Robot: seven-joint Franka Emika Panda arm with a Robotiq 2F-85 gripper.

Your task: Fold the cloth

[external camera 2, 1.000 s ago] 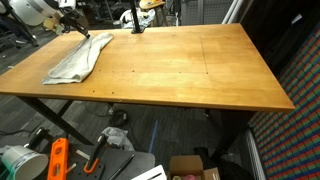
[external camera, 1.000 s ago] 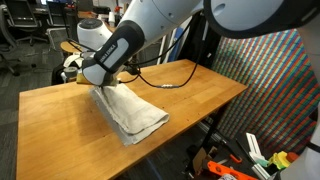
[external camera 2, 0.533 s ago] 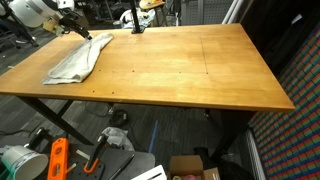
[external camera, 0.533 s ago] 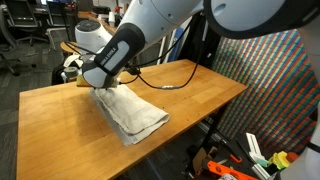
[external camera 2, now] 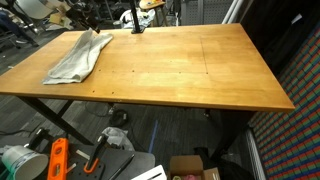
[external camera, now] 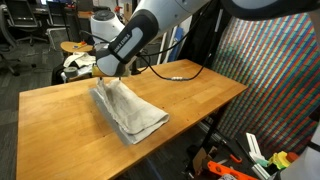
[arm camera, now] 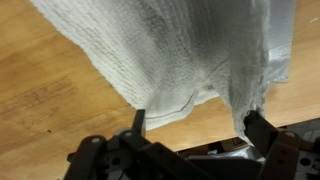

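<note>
The cloth (external camera: 130, 112) is a pale grey towel lying rumpled and partly doubled over on the wooden table (external camera: 60, 110), near its back corner. It also shows at the table's far left (external camera 2: 78, 58). My gripper (external camera: 103, 72) hovers just above the cloth's back end, and in an exterior view it sits at the top left edge (external camera 2: 82, 20). In the wrist view the cloth (arm camera: 170, 45) fills the upper frame. The gripper (arm camera: 198, 125) is open, with bare wood between its fingers. A cloth corner hangs close to one finger (arm camera: 258, 128); I cannot tell if it touches.
A black cable (external camera: 165, 82) hangs from my arm above the table. A colourful woven panel (external camera: 270, 80) stands beside the table. Tools and boxes (external camera 2: 60, 158) lie beside it. Office chairs (external camera: 20, 30) stand behind.
The gripper has gone from shut on the cloth's edge to open and has lifted up and back. The released cloth end still stands up in a raised fold.
</note>
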